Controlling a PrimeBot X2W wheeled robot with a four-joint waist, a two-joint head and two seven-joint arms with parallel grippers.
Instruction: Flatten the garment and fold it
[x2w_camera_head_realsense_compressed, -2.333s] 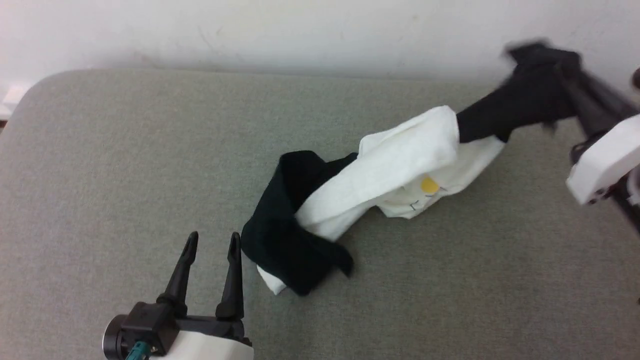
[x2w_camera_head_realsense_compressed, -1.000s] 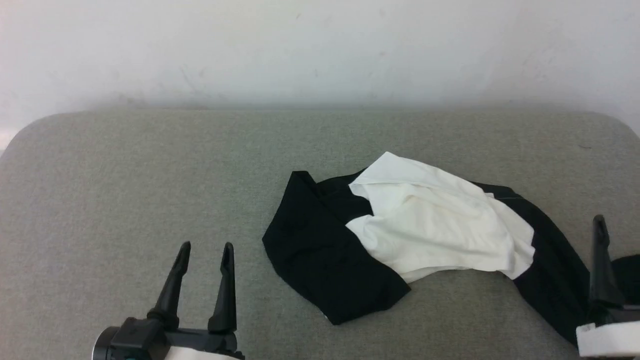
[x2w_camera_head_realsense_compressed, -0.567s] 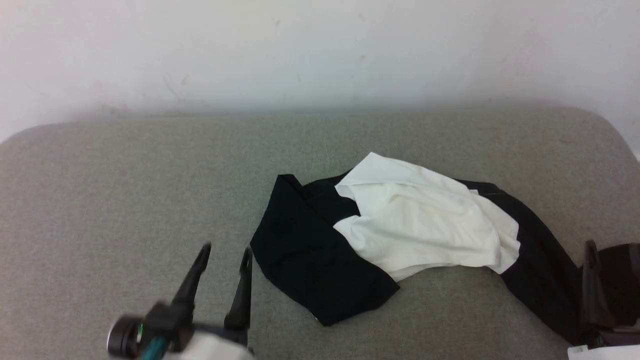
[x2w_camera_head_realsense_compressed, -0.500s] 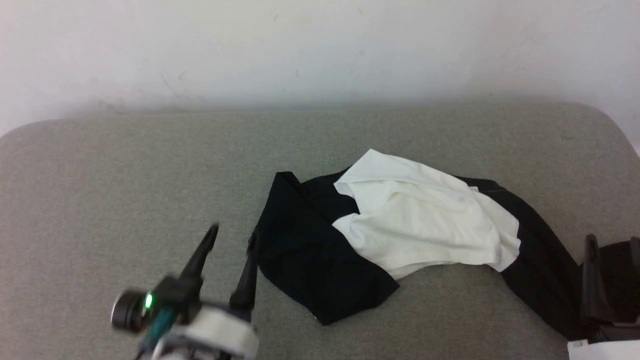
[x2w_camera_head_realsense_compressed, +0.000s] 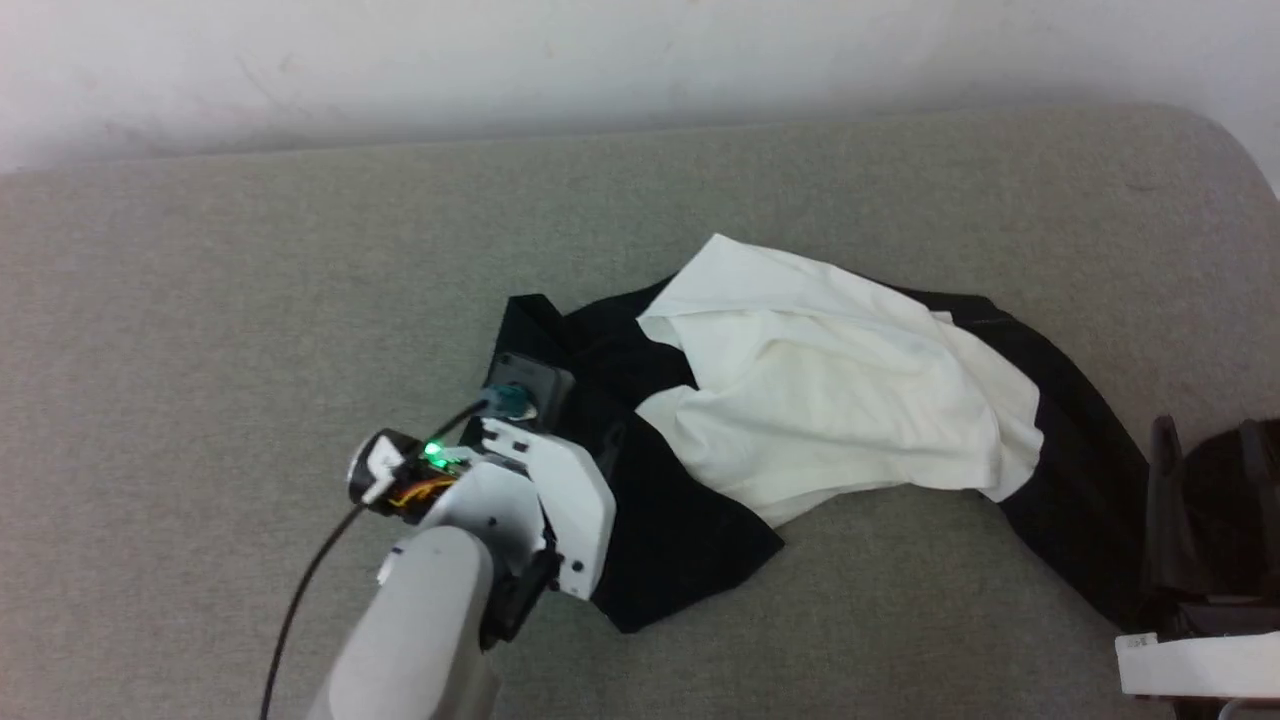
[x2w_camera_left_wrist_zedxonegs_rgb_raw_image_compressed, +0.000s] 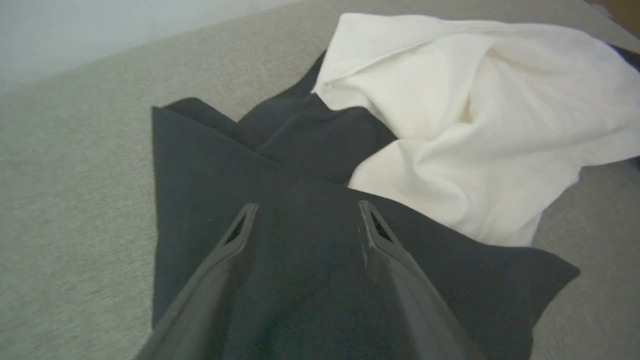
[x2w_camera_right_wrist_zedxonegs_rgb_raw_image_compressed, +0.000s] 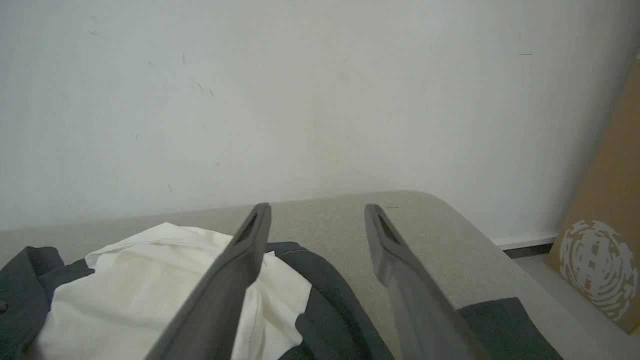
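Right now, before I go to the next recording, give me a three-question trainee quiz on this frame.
1. True or false: the left end effector is shut on the white torso of the garment.
2. The garment lies on the grey cushion: A) flat, B) crumpled, C) neatly folded.
3. What colour is the fabric beneath the left end effector's fingers?
Key: 1 false, it is open; 2 B; 3 black.
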